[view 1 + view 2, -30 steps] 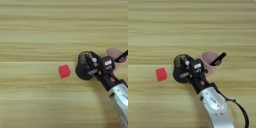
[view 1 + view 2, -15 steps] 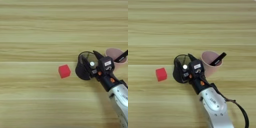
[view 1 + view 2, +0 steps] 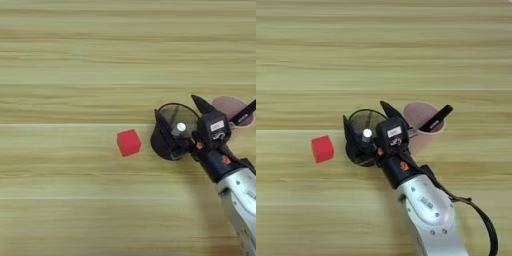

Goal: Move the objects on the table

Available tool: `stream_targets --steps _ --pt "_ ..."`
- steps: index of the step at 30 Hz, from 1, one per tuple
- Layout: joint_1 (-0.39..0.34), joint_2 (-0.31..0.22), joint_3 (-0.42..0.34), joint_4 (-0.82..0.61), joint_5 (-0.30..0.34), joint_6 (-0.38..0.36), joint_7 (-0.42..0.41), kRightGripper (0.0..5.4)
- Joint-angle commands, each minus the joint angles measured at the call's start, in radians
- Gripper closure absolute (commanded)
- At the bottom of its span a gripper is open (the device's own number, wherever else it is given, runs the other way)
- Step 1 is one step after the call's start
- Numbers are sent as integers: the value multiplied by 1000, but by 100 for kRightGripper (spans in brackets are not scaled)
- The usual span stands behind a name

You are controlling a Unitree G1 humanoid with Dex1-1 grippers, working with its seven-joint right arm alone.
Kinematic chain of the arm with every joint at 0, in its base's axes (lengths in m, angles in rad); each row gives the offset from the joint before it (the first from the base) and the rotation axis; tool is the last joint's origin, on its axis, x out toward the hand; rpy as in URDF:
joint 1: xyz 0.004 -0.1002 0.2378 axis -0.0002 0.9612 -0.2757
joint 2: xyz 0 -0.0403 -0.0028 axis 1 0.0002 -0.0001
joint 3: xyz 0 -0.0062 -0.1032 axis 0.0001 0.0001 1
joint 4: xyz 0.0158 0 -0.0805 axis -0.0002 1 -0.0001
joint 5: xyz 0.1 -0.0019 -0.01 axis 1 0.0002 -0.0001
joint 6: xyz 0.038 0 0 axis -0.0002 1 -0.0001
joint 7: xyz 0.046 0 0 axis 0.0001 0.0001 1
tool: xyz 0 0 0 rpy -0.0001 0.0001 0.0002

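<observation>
My right gripper (image 3: 363, 111) hovers over a black round container (image 3: 358, 151), its two black fingers spread wide apart, one at the container's left rim and one at its right. It is open. Between the fingers, inside the container, stands the dark pen, seen end-on by its white end (image 3: 366, 133). Just right of the gripper is the pale pink cup (image 3: 423, 141), with the slim black marker (image 3: 437, 117) leaning in it and poking out to the upper right. The cup (image 3: 227, 105) is partly hidden behind the gripper in the left eye view.
A small red cube (image 3: 129, 142) lies on the wooden table (image 3: 75, 75), a short way left of the black container. My silver forearm (image 3: 428, 210) comes in from the bottom edge, with a black cable along its right side.
The pen's white end has shifted left, away from the gripper's body toward the middle of the black container. The fingers now stand wider apart. Cube, pink cup and marker have not moved.
</observation>
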Motion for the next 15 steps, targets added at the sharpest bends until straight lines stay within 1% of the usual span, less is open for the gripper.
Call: stream_targets --steps 1,2,3,9,15 --pt "-25 -4 -6 -69 10 -30 -1 24" --pt "-24 -5 -6 -77 10 -30 0 8" --pt "-24 -5 -7 -84 11 -30 0 4" --pt "-30 0 -33 -115 24 -30 -9 4" --pt "-36 4 -73 -133 7 -70 -29 4"
